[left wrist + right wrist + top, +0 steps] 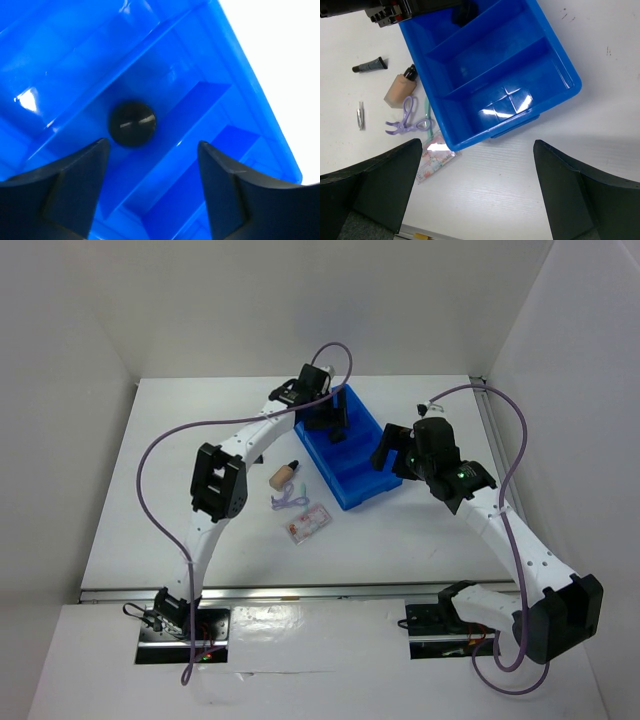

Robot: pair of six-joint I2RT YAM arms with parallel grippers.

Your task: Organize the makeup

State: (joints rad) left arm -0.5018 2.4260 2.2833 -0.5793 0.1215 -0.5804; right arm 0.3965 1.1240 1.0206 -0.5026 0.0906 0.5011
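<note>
Print on the pink-red packet [436, 161] is unreadable.

A round black puff [132, 123] lies in a narrow compartment of the blue plastic tray [240, 75]. On the white table [520, 200], off the tray's left edge, lie six more pieces. A beige black-capped bottle [400, 90] is on its side, with a lilac looped tool [405, 120] just beside it. A clear pink-red packet [434, 160] is near the tray's corner. A slim black tube [369, 65] and a tiny silver piece [360, 115] are farther out.

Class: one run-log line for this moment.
left gripper: open above puff in tray | right gripper: open, empty | bottle, tube, packet: on table
</note>
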